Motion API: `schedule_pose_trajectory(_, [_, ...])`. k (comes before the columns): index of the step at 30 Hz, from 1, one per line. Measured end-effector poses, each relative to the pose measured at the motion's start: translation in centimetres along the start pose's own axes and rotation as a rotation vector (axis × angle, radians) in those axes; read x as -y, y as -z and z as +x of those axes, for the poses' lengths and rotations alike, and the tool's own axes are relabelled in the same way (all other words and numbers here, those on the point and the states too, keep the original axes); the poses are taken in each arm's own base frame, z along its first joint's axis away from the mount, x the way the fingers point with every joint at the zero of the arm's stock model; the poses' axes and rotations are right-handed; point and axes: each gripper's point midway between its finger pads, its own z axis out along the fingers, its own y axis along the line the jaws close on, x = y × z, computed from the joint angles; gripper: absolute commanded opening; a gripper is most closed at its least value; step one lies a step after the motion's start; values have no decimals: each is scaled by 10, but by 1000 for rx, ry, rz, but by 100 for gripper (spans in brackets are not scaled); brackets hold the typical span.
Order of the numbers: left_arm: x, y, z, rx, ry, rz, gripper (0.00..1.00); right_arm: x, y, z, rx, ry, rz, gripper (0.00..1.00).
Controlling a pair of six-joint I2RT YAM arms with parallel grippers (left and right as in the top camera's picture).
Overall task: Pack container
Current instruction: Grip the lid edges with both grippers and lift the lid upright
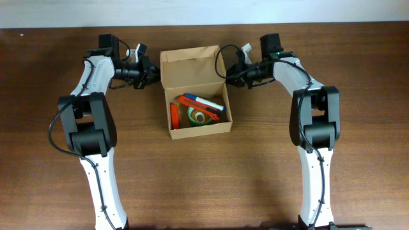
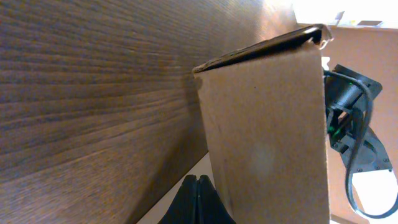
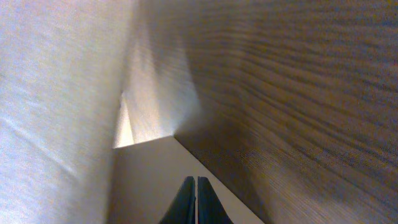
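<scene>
The container [image 1: 199,130] is a tan cardboard box in the middle of the table, open, with its flap lid [image 1: 192,68] standing up at the back. Inside lie an orange box cutter, a small orange block [image 1: 174,115], a green tape roll [image 1: 199,115] and pens [image 1: 203,103]. My left gripper [image 1: 151,71] is shut and empty just left of the lid. In the left wrist view its fingers [image 2: 198,188] are pressed together beside the cardboard wall [image 2: 267,137]. My right gripper [image 1: 229,72] is shut and empty just right of the lid. In the right wrist view its fingers [image 3: 196,188] sit beside the cardboard [image 3: 56,112].
The wooden table [image 1: 204,185] runs out on all sides of the box. Both arm bases stand at the front, left [image 1: 102,191] and right [image 1: 316,191]. The right arm [image 2: 354,124] shows past the box in the left wrist view.
</scene>
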Motion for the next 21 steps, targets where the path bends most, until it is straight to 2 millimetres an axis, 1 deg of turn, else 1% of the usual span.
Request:
schedule_pose_trajectory(5, [2, -1, 1, -4, -20, 10, 1, -12, 0, -1, -7, 35, -64, 4])
schedule_pose_trajectory(11, [7, -2, 3, -12, -65, 36, 2, -21, 1, -1, -19, 46, -103, 4])
schedule_pose_trajectory(15, [12, -3, 2, -13, -111, 42, 2, -29, 3, -6, -8, 71, -106, 4])
schedule_pose_trajectory(19, [19, -2, 1, 0, -173, -3, 2, -32, 8, -13, 10, 83, -46, 4])
schedule_pose_trajectory(21, [30, 2, 0, 16, -216, -37, 1, -29, 13, -11, 7, 65, 32, 4])
